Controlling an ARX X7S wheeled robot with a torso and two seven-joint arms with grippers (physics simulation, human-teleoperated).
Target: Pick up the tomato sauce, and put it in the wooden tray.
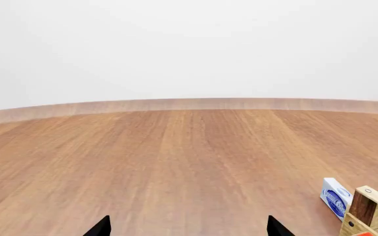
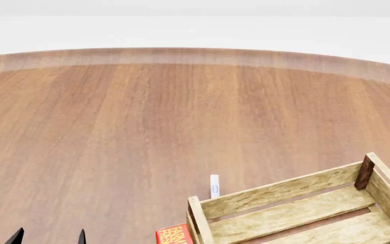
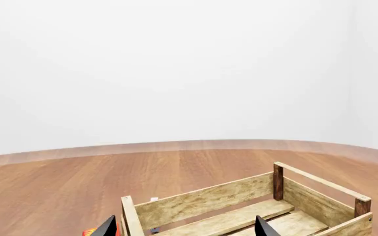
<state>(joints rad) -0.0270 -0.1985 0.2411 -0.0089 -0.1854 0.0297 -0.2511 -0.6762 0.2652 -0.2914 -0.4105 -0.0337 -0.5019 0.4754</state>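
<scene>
**Wooden tray at the near right of the table; the can is out of sight**

The table (image 2: 148, 127) is a broad round top of warm brown wood with long straight grain and a paler band at its curved rim; a plain white wall rises behind it.

In the head view the wooden tray (image 2: 276, 195) sits at about 5 o'clock, a rectangular crate of pale, rough slats with a darker brown post at its far right corner; its long axis runs from 8 o'clock towards 2 o'clock, and its floor of spaced slats shows bare where visible.

Just beyond the tray's far-left corner, at 6 o'clock, a small white box (image 2: 214, 186) with blue print stands on edge; a red box (image 2: 174, 235) with yellow lettering lies beside that same corner, cut by the frame.

The tomato sauce shows in none of the three views; its place and heading cannot be told.

The left hand (image 2: 49, 236) shows two black fingertips spread apart at 7 o'clock, pinching nothing; the right hand (image 3: 185, 225) likewise shows its black tips held wide, above the tray's near wall.
</scene>
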